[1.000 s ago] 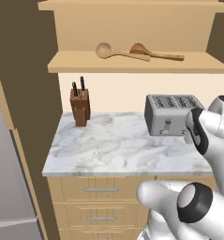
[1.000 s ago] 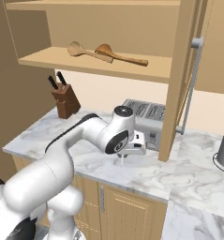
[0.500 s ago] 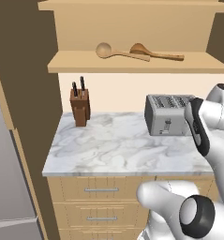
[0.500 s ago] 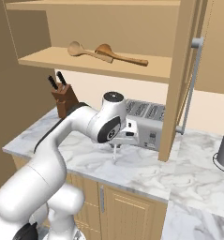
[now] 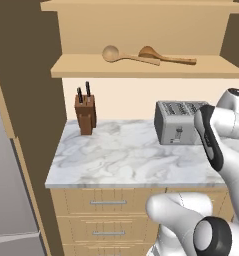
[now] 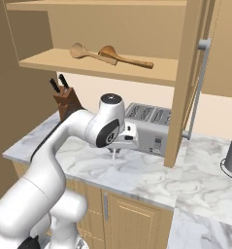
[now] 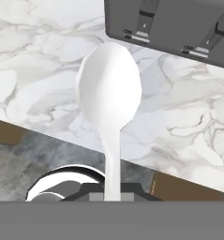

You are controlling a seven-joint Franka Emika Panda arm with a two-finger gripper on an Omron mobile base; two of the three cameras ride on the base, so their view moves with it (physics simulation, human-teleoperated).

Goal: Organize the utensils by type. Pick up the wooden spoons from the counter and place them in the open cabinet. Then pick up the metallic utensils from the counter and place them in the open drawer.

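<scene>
Two wooden spoons (image 5: 126, 56) (image 5: 166, 56) lie side by side on the shelf of the open cabinet (image 5: 91, 68); the right base view shows them (image 6: 91, 53) (image 6: 124, 57) on that shelf (image 6: 49, 61) too. My gripper (image 6: 115, 150) hangs over the marbled counter (image 6: 151, 172), in front of the toaster, pointing down. It is shut on the handle of a whitish metallic spoon (image 7: 109, 93), whose bowl points down above the stone. The open drawer is out of view.
A silver toaster (image 6: 147, 129) (image 5: 178, 122) stands at the back of the counter (image 5: 121, 160), a knife block (image 5: 85, 114) at the back left. A wooden upright panel (image 6: 185, 87) with a silver bar rises right of the toaster. Closed drawer fronts (image 5: 108, 202) sit below.
The hand with the whitish spoon has swung left along the toaster's front, and the arm's elbow has sunk. The grip has stayed shut.
</scene>
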